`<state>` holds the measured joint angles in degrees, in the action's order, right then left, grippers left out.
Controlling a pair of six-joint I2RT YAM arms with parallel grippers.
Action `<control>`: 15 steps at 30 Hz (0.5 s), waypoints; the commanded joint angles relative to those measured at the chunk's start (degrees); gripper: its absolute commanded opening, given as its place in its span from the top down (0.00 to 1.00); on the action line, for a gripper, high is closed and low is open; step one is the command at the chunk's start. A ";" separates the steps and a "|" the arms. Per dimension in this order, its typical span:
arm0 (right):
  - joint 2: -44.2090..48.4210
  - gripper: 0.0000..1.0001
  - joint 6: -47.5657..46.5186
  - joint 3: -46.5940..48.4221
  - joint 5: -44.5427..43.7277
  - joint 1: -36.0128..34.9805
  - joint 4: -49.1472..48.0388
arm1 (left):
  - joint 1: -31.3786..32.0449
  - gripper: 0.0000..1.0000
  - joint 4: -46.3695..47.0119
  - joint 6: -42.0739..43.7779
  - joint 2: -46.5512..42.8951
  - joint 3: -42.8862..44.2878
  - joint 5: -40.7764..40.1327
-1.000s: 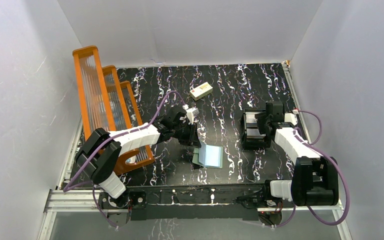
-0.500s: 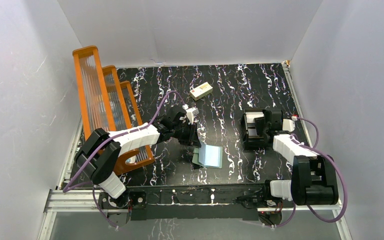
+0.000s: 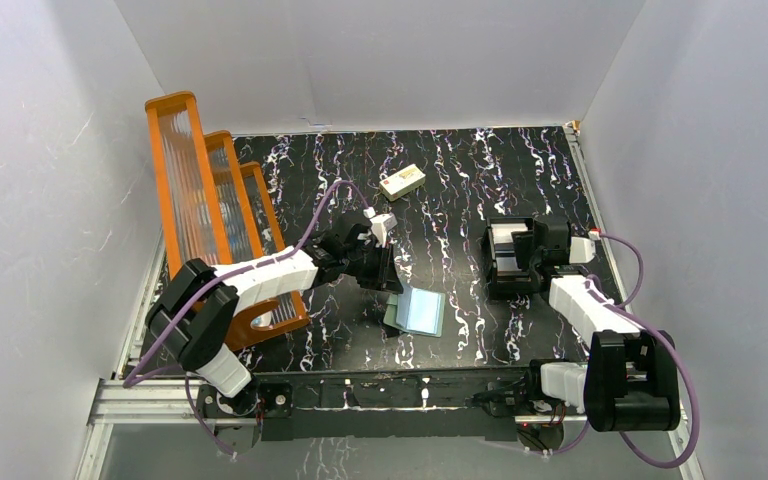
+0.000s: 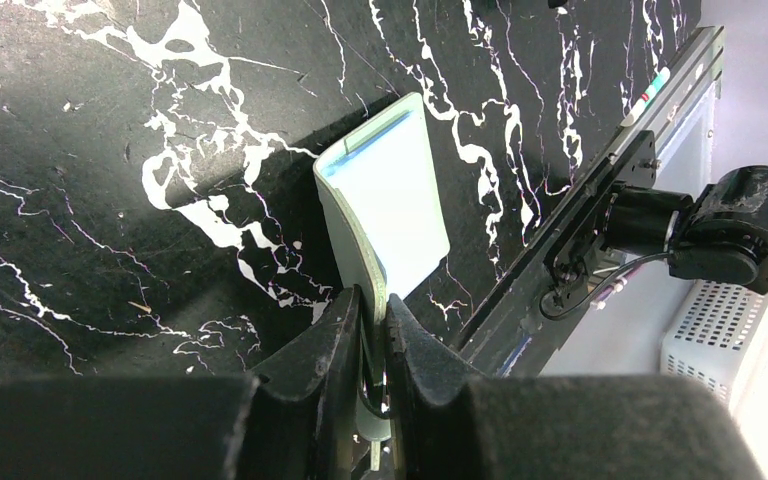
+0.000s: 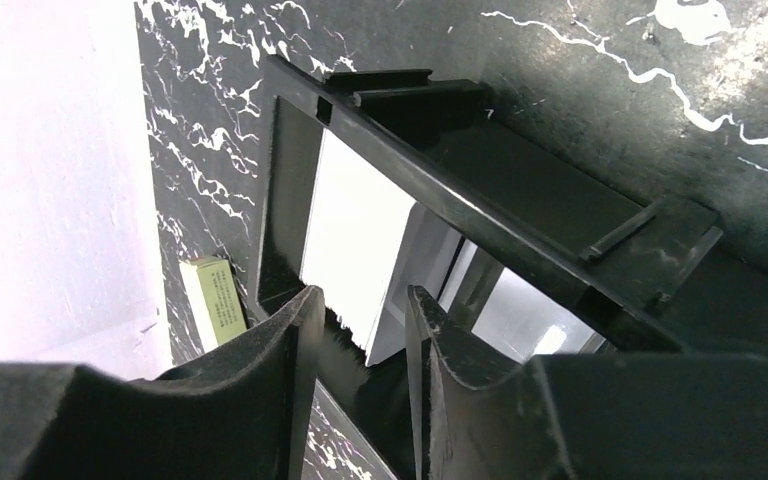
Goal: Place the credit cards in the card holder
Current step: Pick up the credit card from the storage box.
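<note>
The card holder (image 3: 417,312) lies open on the black marbled table, its pale blue lining up; it also shows in the left wrist view (image 4: 395,200). My left gripper (image 3: 388,278) is shut on its near grey-green edge, pinching it between the fingers (image 4: 375,320). The whitish credit cards (image 3: 505,245) sit inside a black boxy tray (image 3: 505,287). My right gripper (image 3: 547,246) is open at the tray's right side. In the right wrist view its jaws (image 5: 365,310) stand apart just short of a white card (image 5: 355,225), holding nothing.
A thick cream block (image 3: 402,181) lies at the back centre, also seen in the right wrist view (image 5: 215,300). An orange slotted rack (image 3: 210,215) stands along the left. The tray's black crossbar (image 5: 460,215) spans over the cards. The table's metal front rail (image 4: 600,200) is near the holder.
My right gripper has stayed at the tray's right side, rising and turning slightly. The left gripper and card holder have hardly moved.
</note>
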<state>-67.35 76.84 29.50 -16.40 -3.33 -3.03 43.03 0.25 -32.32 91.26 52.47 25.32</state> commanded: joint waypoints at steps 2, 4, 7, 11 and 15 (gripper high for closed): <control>-0.59 0.56 2.70 1.52 0.34 0.47 1.87 | 0.24 0.87 1.72 -0.66 -3.89 -1.11 1.01; -0.87 0.56 3.15 0.68 0.24 0.47 1.47 | 0.23 0.87 1.92 -0.77 -3.69 -0.93 1.34; -1.66 0.50 3.58 0.29 0.79 0.46 1.02 | 0.23 0.87 1.86 -0.74 -3.59 -0.74 1.60; -3.83 0.48 2.71 1.08 0.45 0.47 -1.04 | 0.30 0.87 1.94 -0.74 -4.01 -0.91 1.32; -5.91 0.52 2.51 1.53 0.23 0.43 -2.06 | 0.23 0.87 1.81 -0.81 -4.28 -1.16 1.22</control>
<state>-71.72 79.31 29.47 -15.14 -3.14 -2.59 43.05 1.28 -33.04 90.32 51.90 25.34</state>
